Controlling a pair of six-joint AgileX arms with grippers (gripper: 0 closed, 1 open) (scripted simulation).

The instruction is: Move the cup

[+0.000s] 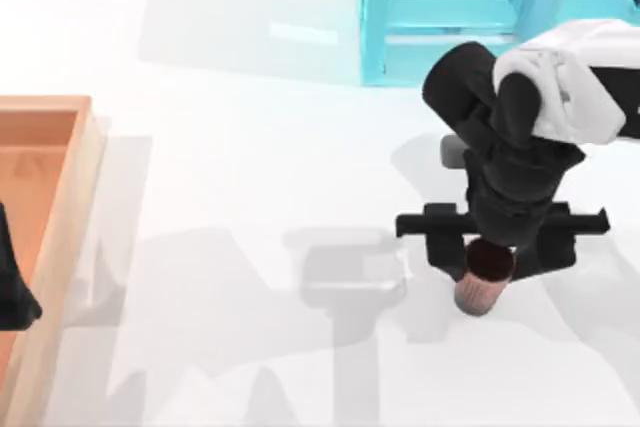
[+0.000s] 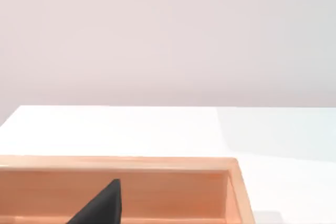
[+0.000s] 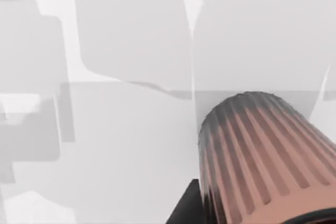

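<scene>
Right arm (image 1: 540, 97), black with a white shell, reaches in from the top view's right edge and sits highest above the bench (image 1: 250, 147). Its right claw (image 1: 487, 259) points down over the right half of the bench.

Cup (image 1: 484, 282): small, reddish-brown, ribbed wall, dark inside. It stands right under the claw, between the two black fingers (image 1: 447, 250), upper part hidden by the claw body, lower wall showing. In the right wrist view the cup (image 3: 262, 156) sits very close, ribbed wall running toward the lens, with a black finger (image 3: 186, 208) touching its side. The claw looks clenched on the cup. Cannot tell whether the cup's base touches the bench.

White bench surface around the cup carries grey shadows of the arm.

Behind, at the far edge: a light blue cabinet (image 1: 450, 7), well apart from the cup.

Far left of the bench: a shallow wooden tray (image 1: 85, 187), orange-brown inside. The left claw (image 1: 15, 292) hangs over it at the frame edge; its black tip (image 2: 100, 205) shows against the tray wall (image 2: 157, 192) in the left wrist view. Whether it is released or clenched: cannot tell.
</scene>
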